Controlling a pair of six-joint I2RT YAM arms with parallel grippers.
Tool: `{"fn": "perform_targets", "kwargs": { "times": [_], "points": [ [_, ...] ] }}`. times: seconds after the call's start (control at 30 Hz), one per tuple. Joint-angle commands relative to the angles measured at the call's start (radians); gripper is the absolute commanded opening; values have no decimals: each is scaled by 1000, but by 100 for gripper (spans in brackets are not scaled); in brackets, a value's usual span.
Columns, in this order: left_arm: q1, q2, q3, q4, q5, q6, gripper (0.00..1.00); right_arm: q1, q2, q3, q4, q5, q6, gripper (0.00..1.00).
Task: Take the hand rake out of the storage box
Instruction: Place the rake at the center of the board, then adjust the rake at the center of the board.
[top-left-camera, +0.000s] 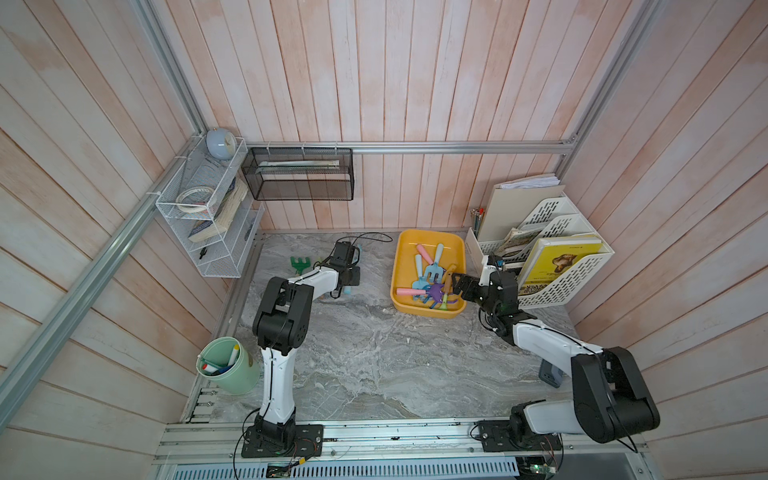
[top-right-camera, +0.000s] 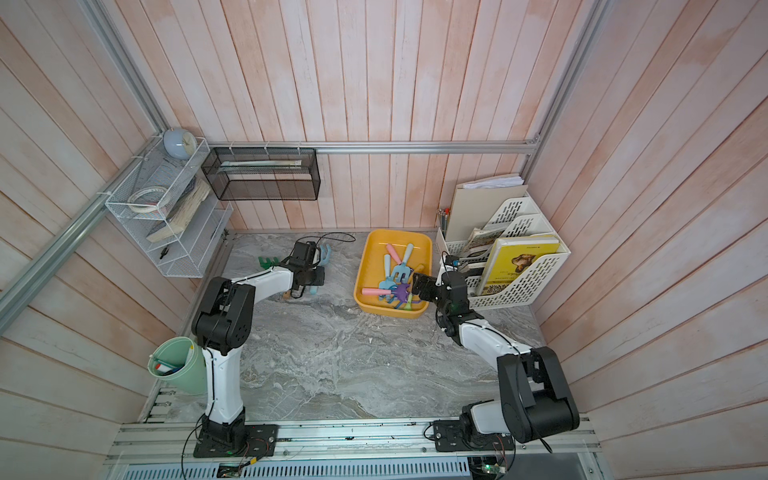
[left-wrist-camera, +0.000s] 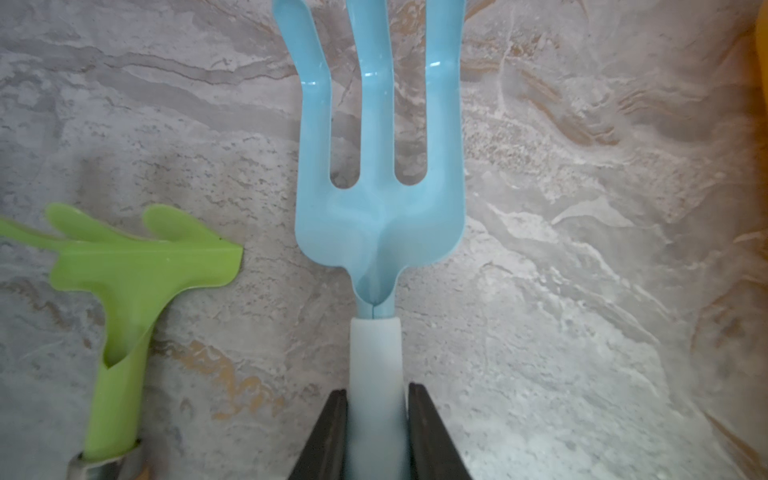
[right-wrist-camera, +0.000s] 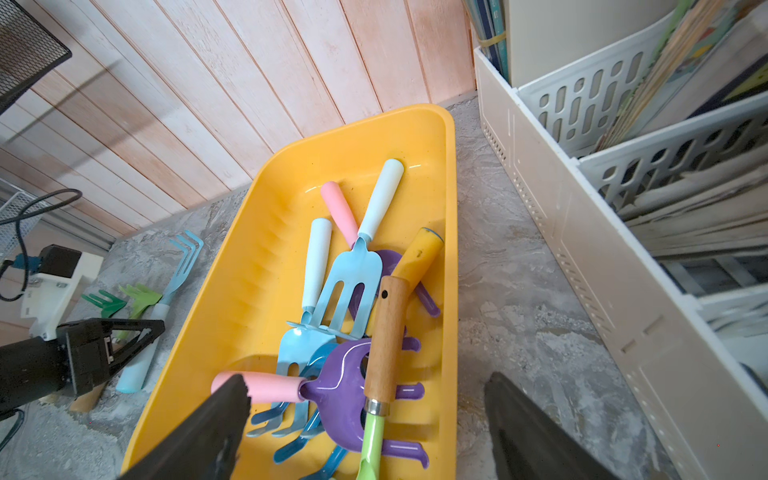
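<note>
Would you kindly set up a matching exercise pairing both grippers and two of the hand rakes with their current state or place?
Things:
1. left gripper
2. right gripper
3. purple hand rake
4. dark green rake

States or places:
A. lying in the storage box
B. open, over the storage box
C. lying on the table, outside the box
D. shut on the blue hand rake, at its handle

Pairs: 1-D; 2-B; 3-A; 4-C

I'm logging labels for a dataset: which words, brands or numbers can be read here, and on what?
Nothing can be read.
Yellow book in the white file rack: small line and large characters on its cover, too blurred to read.
Yellow storage box: no print shows.
</note>
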Motion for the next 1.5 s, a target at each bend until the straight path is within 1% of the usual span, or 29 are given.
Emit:
{"fn": "perform_targets", "kwargs": {
  "times": [0.0,0.17,0.23,0.3,0.37,0.47,0.53,0.63,0.73,0.77,0.8,0.83,0.87,0.9,0.97,1.07,1.1,1.17,1.3,1.43,1.47],
  "points": [
    [0,6,22,-59,-11,-27,19,-5,13,-4,4,-6,6,91],
    [-23,-20,24,-117,-26,-52,29,-7,28,1,7,-11,8,91],
    [-22,-34,1,-121,-27,-57,34,-7,39,5,8,-19,13,91],
    [-11,-44,-23,-117,-17,-60,46,-7,50,6,16,-33,19,91],
    [-2,-56,-35,-121,-11,-64,49,-7,57,7,17,-45,26,91],
    [5,-82,-41,-109,-9,-61,60,-7,55,9,17,-49,28,91],
    [6,-95,-25,-113,-12,-58,60,-7,50,7,17,-46,29,91],
    [6,-109,12,-128,-15,-57,64,-7,42,5,16,-43,28,91],
    [2,-143,32,-120,-5,-64,66,-7,41,3,16,-37,26,91],
    [-6,-164,29,-101,7,-67,70,-7,42,1,16,-34,26,91],
    [-20,-186,20,-74,16,-69,72,-7,42,2,16,-32,26,91],
    [-34,-202,11,-51,16,-58,76,-8,43,2,16,-30,26,92],
    [-55,-212,7,-35,0,-40,81,-7,43,3,14,-29,25,92],
    [-68,-211,6,-35,-42,-30,83,-7,42,3,11,-27,25,92],
    [-47,-194,-1,-48,-85,-38,85,-7,36,0,10,-26,23,92],
    [37,-162,-36,-49,-16,-70,81,-7,31,-6,18,-24,26,92],
    [58,-153,-50,-52,-13,-70,79,-9,32,-5,17,-26,26,92],
    [86,-137,-65,-69,-45,-69,78,-7,37,-1,16,-28,25,92],
    [104,-109,-64,-78,-66,-44,78,-7,45,5,11,-29,25,92],
    [104,-41,-5,-138,-105,-26,78,-7,43,5,7,-29,23,92],
    [106,-29,-1,-141,-105,-21,76,-7,41,3,8,-26,23,92]
  ]
}}
